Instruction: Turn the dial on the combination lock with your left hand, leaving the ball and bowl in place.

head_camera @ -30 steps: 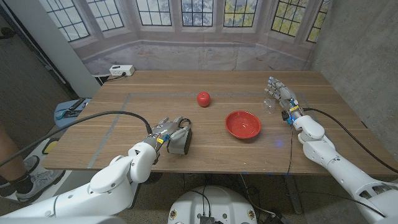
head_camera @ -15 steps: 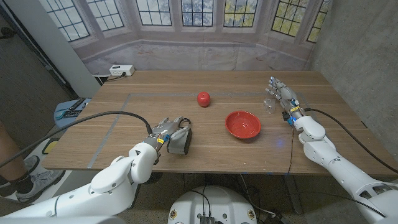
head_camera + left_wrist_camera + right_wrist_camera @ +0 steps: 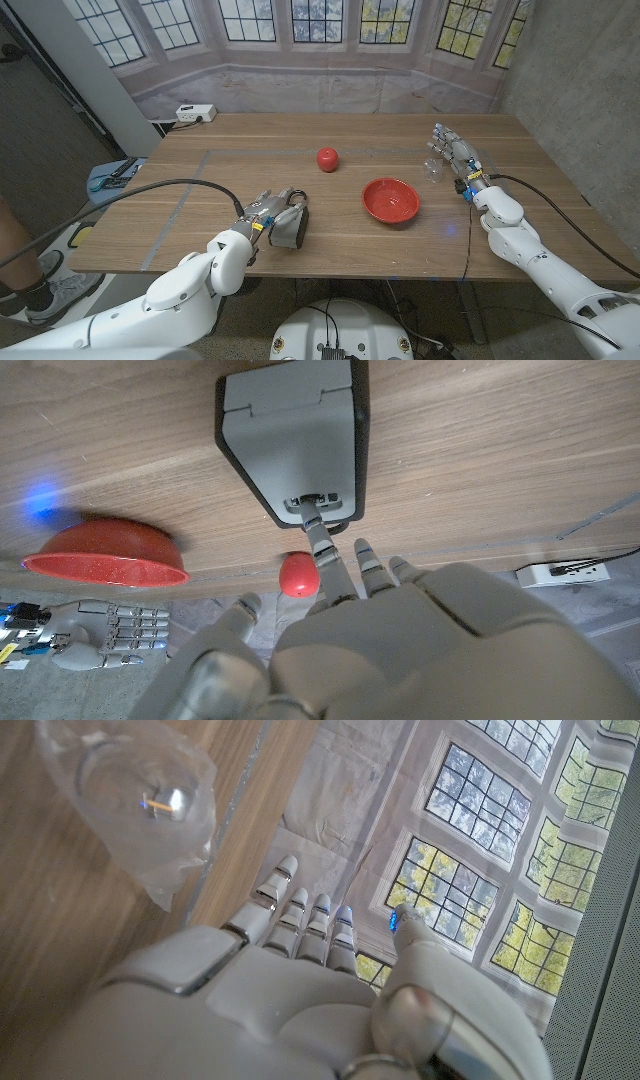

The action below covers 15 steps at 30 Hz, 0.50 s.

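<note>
Toward seven o'clock on the wooden table (image 3: pixel 180 215), near its front edge, the left hand (image 3: pixel 266 208) reaches over the grey combination lock (image 3: pixel 289 229); in the left wrist view its fingers (image 3: pixel 322 547) are stretched out and a little apart, and one fingertip touches the small dial recess at the near end of the lock's face, while the others hover just short of the lock. Nothing is pinched. At about eleven o'clock on the table, by the far edge, lies a white power strip (image 3: pixel 195 113). Close to twelve o'clock, well beyond the lock, sits the red ball (image 3: pixel 328 158), apart from everything else. At roughly two o'clock from the lock, and at five o'clock from the ball, stands the red bowl (image 3: pixel 391 200), upright on the wood and touching neither. Out at three o'clock, near the table's right side, the right hand (image 3: pixel 452 152) is raised with its fingers (image 3: pixel 318 926) straight and held side by side, holding nothing; a crumpled clear plastic piece (image 3: pixel 433 168) lies just beside it on the table.
</note>
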### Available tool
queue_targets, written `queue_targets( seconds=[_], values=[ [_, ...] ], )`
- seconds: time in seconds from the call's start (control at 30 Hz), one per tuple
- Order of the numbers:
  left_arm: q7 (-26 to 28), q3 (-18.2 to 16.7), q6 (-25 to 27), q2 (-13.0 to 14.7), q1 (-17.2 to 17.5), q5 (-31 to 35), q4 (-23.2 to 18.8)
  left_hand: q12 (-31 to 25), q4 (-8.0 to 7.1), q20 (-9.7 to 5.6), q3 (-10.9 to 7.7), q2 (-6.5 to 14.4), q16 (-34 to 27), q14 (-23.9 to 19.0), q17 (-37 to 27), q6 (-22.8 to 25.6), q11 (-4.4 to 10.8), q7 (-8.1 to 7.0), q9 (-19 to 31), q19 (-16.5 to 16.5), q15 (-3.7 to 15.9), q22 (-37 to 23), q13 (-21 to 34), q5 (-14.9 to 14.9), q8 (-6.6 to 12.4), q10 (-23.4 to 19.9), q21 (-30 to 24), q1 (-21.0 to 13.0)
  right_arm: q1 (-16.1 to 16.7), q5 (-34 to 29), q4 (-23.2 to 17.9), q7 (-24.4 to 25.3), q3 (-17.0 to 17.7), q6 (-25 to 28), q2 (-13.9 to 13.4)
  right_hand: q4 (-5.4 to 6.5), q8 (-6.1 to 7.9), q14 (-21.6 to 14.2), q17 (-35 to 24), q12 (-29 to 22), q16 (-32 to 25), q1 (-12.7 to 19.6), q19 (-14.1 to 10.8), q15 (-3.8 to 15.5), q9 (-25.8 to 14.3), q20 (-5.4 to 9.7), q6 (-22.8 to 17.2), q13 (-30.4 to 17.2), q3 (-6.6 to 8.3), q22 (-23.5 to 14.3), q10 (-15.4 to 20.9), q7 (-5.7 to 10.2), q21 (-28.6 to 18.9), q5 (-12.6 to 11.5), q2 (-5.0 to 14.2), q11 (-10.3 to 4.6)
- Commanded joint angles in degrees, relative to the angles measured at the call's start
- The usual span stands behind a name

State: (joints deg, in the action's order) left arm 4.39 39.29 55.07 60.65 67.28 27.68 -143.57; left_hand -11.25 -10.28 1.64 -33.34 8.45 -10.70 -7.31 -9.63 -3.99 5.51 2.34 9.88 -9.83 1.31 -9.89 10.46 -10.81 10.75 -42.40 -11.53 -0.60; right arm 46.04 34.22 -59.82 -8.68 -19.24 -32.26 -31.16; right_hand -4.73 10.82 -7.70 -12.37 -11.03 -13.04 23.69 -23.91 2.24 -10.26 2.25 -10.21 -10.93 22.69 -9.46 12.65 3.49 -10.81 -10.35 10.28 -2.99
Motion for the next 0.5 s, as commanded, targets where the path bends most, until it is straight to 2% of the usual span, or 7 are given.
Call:
queue_targets(
  seconds=[0.03,0.5],
  values=[
    [1.42,0.29,0.85,0.18,0.27,-1.18,-0.74,-0.24,0.30,0.11,-0.03,0.20,-0.14,-0.75,-0.03,0.24,-0.03,-0.26,0.16,0.45,-0.08,-0.16,0.33,-0.26,-0.15,-0.87,0.10,-0.18,-0.16,0.17,0.50,-0.36,0.09,-0.62,0.16,0.39,0.01,0.09,-0.27,-0.22,-0.28,0.16,-0.40,3.20,-0.21,2.81,0.37,-0.19,0.21,-0.30,-0.07,-0.10,-0.26,0.19,-0.07,0.18],
    [2.28,2.33,2.87,0.09,-0.41,-0.05,-1.89,-0.17,0.29,0.14,-0.02,0.21,-0.10,-0.91,-0.03,0.45,0.14,-0.25,0.16,0.55,-0.07,-0.16,0.35,-0.26,-0.11,-1.06,0.11,-0.17,-0.54,0.47,1.05,-1.21,0.11,-1.02,0.27,0.38,0.02,0.05,-0.26,-0.22,-0.29,0.16,-0.54,3.19,-0.21,2.76,0.40,-0.19,0.21,-0.29,-0.08,-0.11,-0.31,0.19,-0.09,0.25]
  ],
)
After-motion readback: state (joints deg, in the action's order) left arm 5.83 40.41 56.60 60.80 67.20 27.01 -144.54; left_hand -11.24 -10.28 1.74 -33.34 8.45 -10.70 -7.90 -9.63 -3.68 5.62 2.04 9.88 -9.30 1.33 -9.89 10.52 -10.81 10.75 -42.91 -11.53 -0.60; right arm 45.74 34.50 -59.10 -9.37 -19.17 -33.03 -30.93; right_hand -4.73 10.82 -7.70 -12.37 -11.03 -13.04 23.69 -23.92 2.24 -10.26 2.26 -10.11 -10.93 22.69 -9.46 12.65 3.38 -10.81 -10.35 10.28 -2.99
